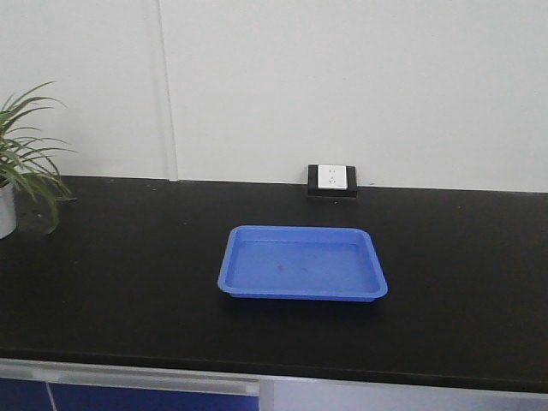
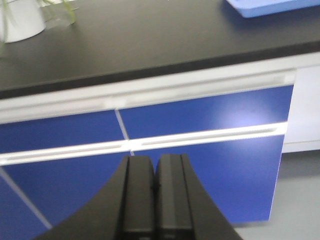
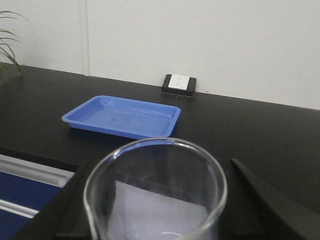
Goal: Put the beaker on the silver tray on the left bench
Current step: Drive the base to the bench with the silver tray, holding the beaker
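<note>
Two black fingers (image 3: 265, 195) of the right claw (image 3: 157, 167) stand on either side of the beaker (image 3: 155, 200), closed in against its glass wall so that the claw pinches it. The beaker is clear and colourless and stands upright. Its round flared rim fills the lower middle of the right wrist view. It hangs in front of the near edge of the black table (image 1: 128, 274). Its base is cut off at the bottom of the picture, so I cannot tell what lies under it.

Beyond the beaker and well apart from it, a blue tray (image 1: 301, 267) lies flat near the middle of the table. Behind the tray, where the table meets the pale wall (image 1: 342, 77), sits a wall socket (image 1: 332, 178) with a white face in a black frame. At the table's far left end a plant (image 1: 30, 163) with long narrow green leaves grows from a white pot (image 1: 5, 210).

The left claw (image 2: 155, 167) has its two fingers pressed flat together with nothing between them. It is a little above the level of the table top and points at the blue drawer fronts (image 2: 200, 115) under the table, which are crossed by pale handle strips. In the left wrist view the white pot shows at the upper left and a corner of the blue tray at the upper right.
</note>
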Robot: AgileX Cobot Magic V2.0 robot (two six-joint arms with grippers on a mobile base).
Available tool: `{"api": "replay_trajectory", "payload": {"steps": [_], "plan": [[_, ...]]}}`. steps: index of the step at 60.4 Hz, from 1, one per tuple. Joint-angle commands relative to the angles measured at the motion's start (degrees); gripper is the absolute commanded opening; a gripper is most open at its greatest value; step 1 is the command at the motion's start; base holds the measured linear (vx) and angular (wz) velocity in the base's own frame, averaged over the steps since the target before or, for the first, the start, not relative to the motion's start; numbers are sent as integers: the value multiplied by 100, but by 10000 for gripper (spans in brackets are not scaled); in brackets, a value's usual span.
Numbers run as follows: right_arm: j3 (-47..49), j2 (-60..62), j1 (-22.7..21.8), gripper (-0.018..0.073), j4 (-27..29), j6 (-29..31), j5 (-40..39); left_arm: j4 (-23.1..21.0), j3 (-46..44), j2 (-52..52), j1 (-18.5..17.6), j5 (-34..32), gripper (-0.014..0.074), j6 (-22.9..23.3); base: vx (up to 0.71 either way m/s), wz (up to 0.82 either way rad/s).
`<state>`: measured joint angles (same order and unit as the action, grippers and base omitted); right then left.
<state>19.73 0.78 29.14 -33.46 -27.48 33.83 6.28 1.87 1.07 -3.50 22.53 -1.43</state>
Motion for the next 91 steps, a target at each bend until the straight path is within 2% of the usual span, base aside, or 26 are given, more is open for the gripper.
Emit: {"api": "replay_trajectory", "payload": {"steps": [1,28,91], "plan": [[153,-56,-18,-11,-197,-1,-468,-15,114,39,-20,-479,1,11,-30,23],[153,-56,-18,-11,-197,-1,-468,-15,114,39,-20,-479,1,11,-31,35],[153,-56,-18,-11,-197,-1,-468,-15,114,39,-20,-479,1,11,-23,57]]}}
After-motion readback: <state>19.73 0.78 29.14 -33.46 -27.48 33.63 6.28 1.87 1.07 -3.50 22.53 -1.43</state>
